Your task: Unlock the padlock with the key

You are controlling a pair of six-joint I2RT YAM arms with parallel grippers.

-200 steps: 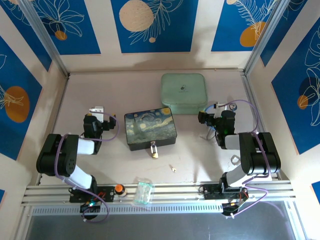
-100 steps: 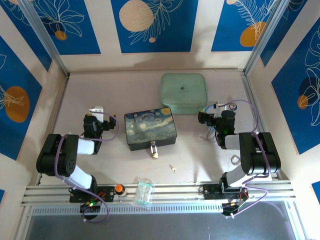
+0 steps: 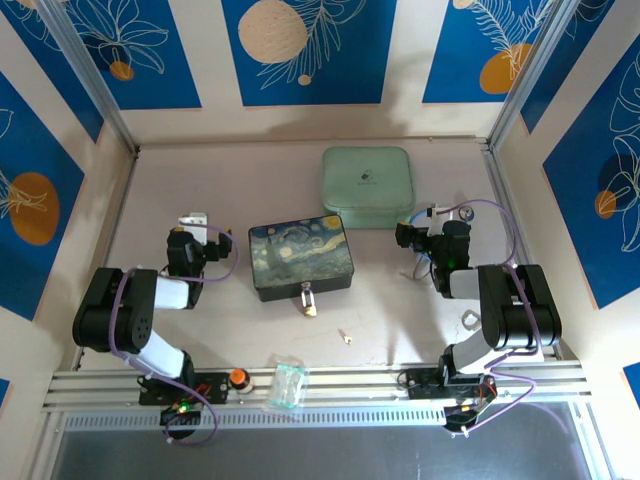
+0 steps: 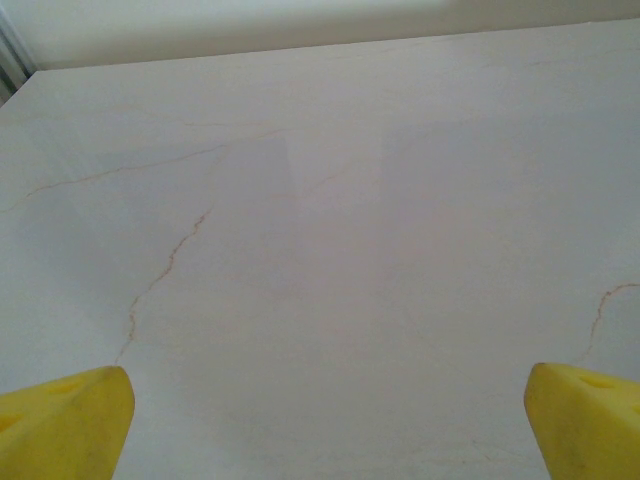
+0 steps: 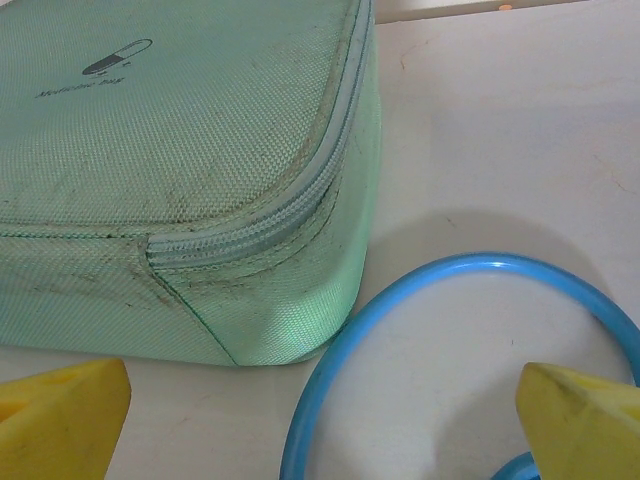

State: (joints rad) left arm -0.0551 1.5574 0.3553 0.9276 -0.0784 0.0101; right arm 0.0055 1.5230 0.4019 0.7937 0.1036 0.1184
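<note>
The tiny brass padlock point(image 3: 307, 303) hangs at the front edge of the starry-night painted tin point(image 3: 299, 257), its silvery shackle at the tin's latch. The small pale key point(image 3: 346, 338) lies alone on the table, right of and nearer than the padlock. My left gripper point(image 3: 193, 220) rests left of the tin; its yellow fingertips point(image 4: 62, 425) stand wide apart over bare table, open and empty. My right gripper point(image 3: 428, 215) sits far right beside the mint-green case, its yellow fingertips point(image 5: 60, 415) spread open with nothing held.
A mint-green zippered case point(image 3: 367, 186) lies at the back, its corner point(image 5: 270, 320) close before the right gripper. A blue ring point(image 5: 400, 320) lies on the table under that gripper. An orange button point(image 3: 238, 377) and a clear plastic piece point(image 3: 287, 385) sit on the front rail.
</note>
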